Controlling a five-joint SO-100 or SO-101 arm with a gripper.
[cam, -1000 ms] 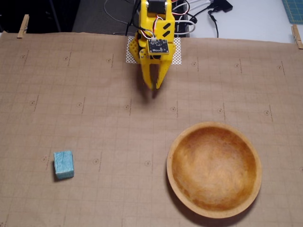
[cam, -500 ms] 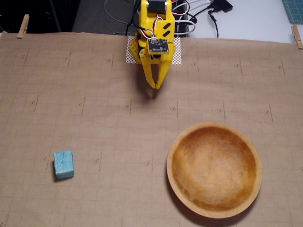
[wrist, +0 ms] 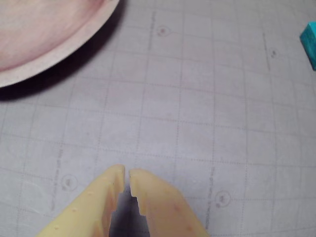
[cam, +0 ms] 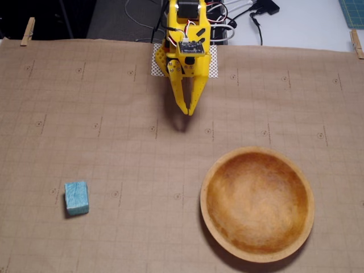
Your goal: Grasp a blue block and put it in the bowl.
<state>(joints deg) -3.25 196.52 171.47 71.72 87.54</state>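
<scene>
Yellow two-finger plastic gripper (cam: 187, 111) hangs over the brown gridded paper mat (cam: 114, 125), tips nearly touching, clenched on nothing; the wrist view (wrist: 126, 173) confirms this. Small teal-blue cuboid block (cam: 77, 198) lies on the mat at lower left of the fixed view, well apart from the large round orange-brown wooden bowl (cam: 257, 203) at lower right.

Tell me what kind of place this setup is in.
Likely a hobbyist's workbench: gridded brown paper clipped down with clothespins, loose cables behind the yellow arm, and a cutting mat corner at the far edge.
</scene>
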